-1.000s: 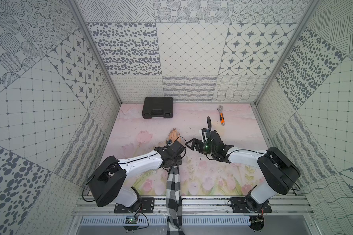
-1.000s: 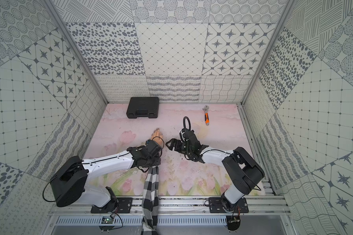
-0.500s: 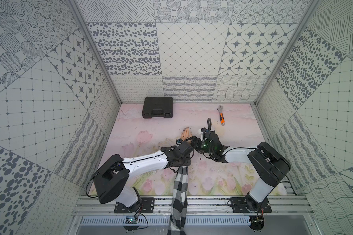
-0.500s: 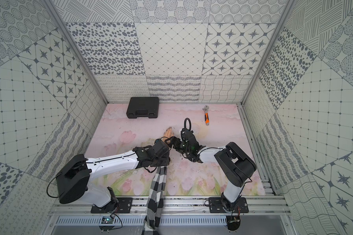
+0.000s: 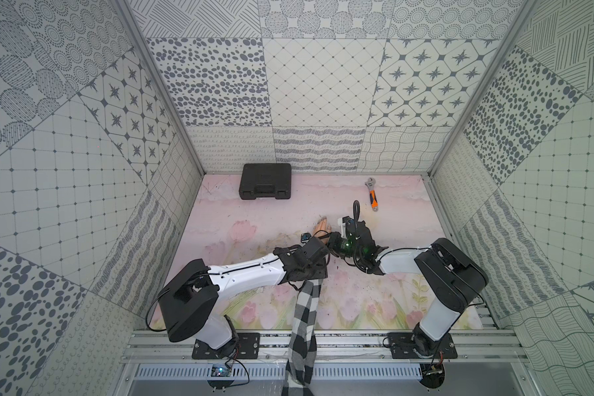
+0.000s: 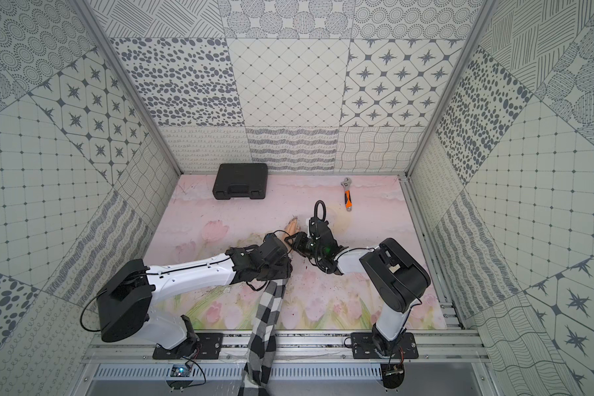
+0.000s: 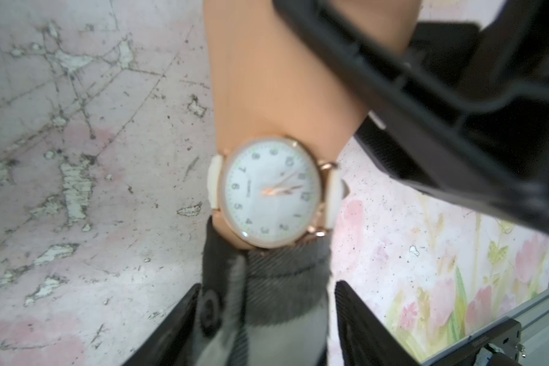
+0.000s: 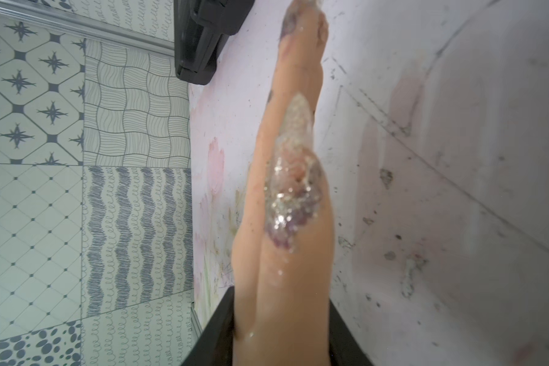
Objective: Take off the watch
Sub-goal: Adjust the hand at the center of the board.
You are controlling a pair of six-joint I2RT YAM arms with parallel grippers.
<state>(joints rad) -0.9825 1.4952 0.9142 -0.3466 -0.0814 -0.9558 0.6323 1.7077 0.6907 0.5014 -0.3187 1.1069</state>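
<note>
The watch, with a round white dial, rose-gold rim and pale strap, sits on the wrist of the mannequin hand, just past a black-and-white checked sleeve. My left gripper straddles the sleeve cuff behind the watch, open, with a thin gap showing at one finger. My right gripper is closing on the mannequin hand, its jaws on both sides of the palm; glitter covers the fingernails. In both top views the two wrists meet mid-mat at the hand; the watch is hidden there.
A black case lies at the back left of the pink floral mat. An orange-handled wrench lies at the back right. Patterned walls close in on three sides. The sleeve trails over the front rail.
My left arm and the mannequin hand have shifted to the right. My right gripper has been closing onto the hand. My left gripper's jaws have opened from a shut hold on the sleeve.
</note>
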